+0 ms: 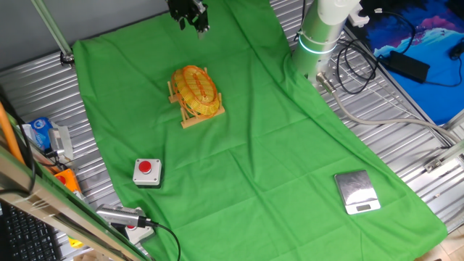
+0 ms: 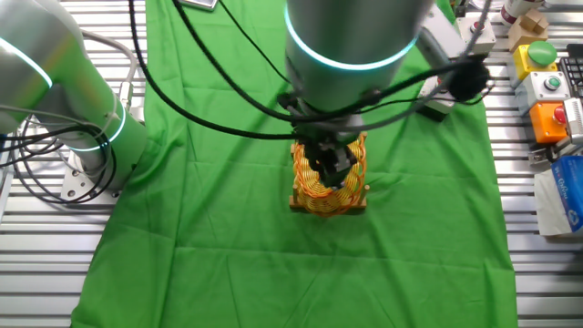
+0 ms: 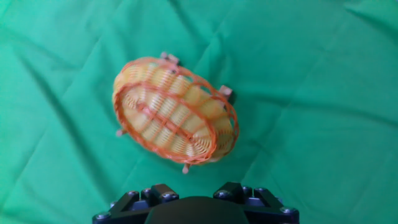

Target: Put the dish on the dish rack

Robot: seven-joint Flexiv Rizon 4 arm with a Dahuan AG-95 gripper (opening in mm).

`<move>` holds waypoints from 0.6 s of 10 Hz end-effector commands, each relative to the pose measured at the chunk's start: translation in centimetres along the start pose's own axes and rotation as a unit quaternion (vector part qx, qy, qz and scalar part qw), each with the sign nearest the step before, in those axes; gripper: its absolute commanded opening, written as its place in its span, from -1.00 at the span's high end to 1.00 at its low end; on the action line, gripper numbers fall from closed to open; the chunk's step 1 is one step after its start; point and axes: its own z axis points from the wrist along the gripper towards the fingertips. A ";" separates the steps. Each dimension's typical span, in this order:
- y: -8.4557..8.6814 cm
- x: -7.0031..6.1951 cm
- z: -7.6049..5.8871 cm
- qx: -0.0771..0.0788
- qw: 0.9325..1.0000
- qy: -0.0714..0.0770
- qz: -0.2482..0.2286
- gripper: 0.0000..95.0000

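One dish (image 1: 196, 90) on dish rack (image 1: 202, 116); end effector (image 1: 194, 19) empty; button (image 1: 146, 171) apart.

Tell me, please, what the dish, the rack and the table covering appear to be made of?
The dish looks like woven wicker or straw, matte yellow with orange-red strands; its ribbed weave shows. The rack seems to be light unfinished wood, judging by its pale rails and pegs. The covering is apparently green cloth, creased and folded.
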 end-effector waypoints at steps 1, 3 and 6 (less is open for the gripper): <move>0.1 -0.1 -0.1 0.001 0.999 -0.004 0.045 -0.20; 0.1 -0.1 -0.1 0.000 0.999 -0.002 0.046 -0.20; 0.1 -0.1 -0.1 -0.008 1.000 -0.005 0.017 0.20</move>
